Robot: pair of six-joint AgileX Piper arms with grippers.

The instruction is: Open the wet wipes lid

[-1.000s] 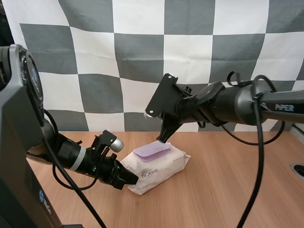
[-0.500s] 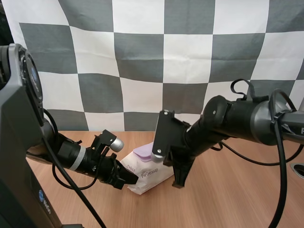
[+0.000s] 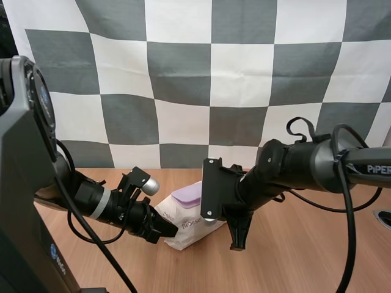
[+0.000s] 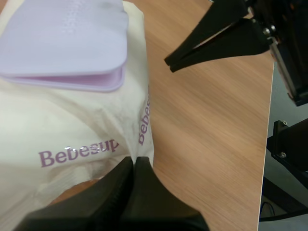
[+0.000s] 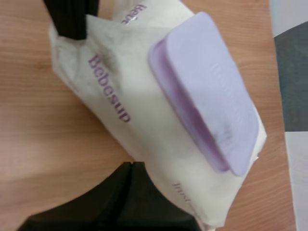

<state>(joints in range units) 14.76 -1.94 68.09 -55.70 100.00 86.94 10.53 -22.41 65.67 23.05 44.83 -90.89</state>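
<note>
The left gripper (image 3: 166,231) is seen with its two black fingers pressed together on the near end seam of a cream-white, soft plastic pack of wet wipes (image 3: 183,224), which bears purple lettering. The film appears to be pinched between the tips. The right gripper (image 3: 238,242) is pointed down at the brown wooden table (image 3: 299,250), just beside the pack's right side. Its fingers are closed on each other with nothing between them, and in the right wrist view the tips are met by the pack's side edge.

Compared with a second ago, the right gripper has been brought down from above the far end of the lid to table level beside the pack; over the last half second it has shifted only slightly. The left gripper's place at the pack's end has been kept throughout.

The pack is laid flat near the middle of the table, between the two grippers. Its flat, rounded, lilac plastic lid (image 3: 189,194) is seen slightly ajar on the pack's top face.
</note>
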